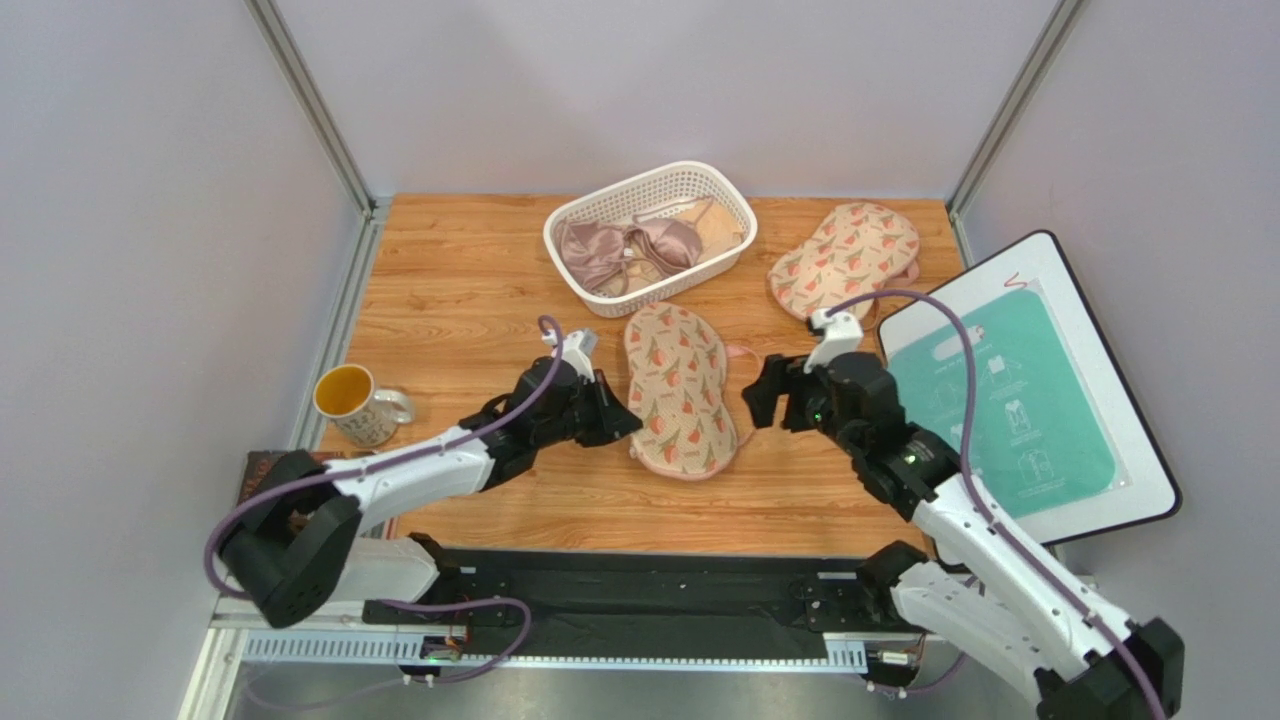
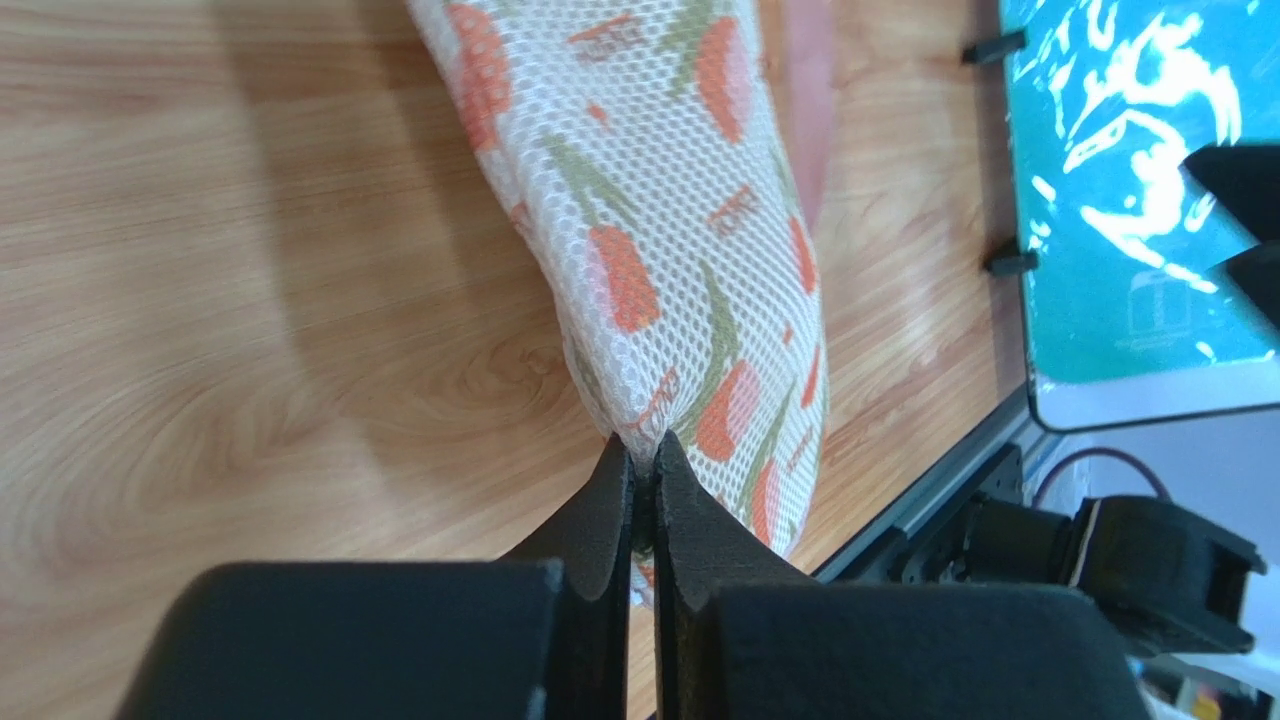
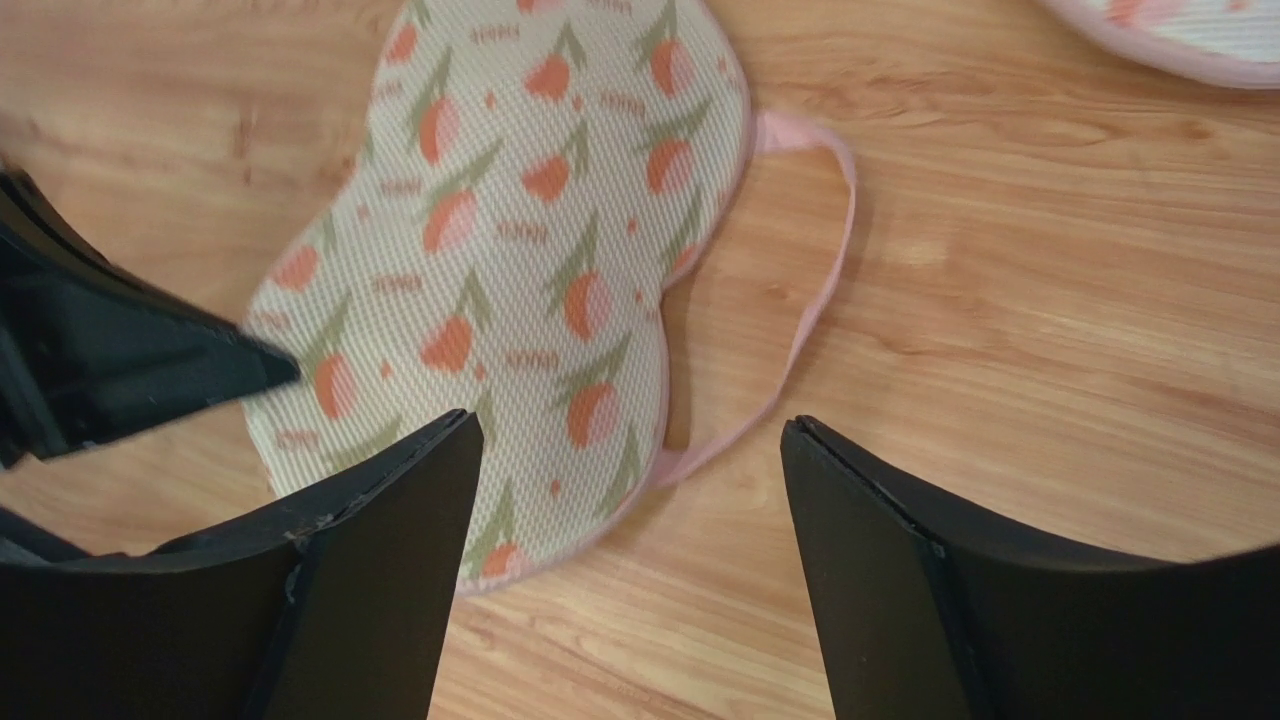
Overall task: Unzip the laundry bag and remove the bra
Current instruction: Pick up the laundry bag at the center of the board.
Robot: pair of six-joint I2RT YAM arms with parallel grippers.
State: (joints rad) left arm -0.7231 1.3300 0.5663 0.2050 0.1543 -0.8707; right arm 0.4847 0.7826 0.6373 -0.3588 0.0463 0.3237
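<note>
The laundry bag (image 1: 684, 390), a flat flowered mesh pouch with pink edging, lies in the middle of the wooden table. My left gripper (image 1: 631, 422) is at its left edge, shut on a pinch of the mesh (image 2: 643, 450). To the right of the bag my right gripper (image 1: 760, 393) stands open, hovering just off the bag's right edge (image 3: 631, 450) with nothing held. In the right wrist view a pink loop (image 3: 824, 255) sticks out from the bag (image 3: 511, 255). The bra of the task is hidden.
A white basket (image 1: 718, 188) with a mauve satin bra (image 1: 624, 248) stands at the back. A second flowered bag (image 1: 845, 258) lies back right. A teal-faced board (image 1: 1022, 398) lies on the right, a mug (image 1: 349, 398) on the left.
</note>
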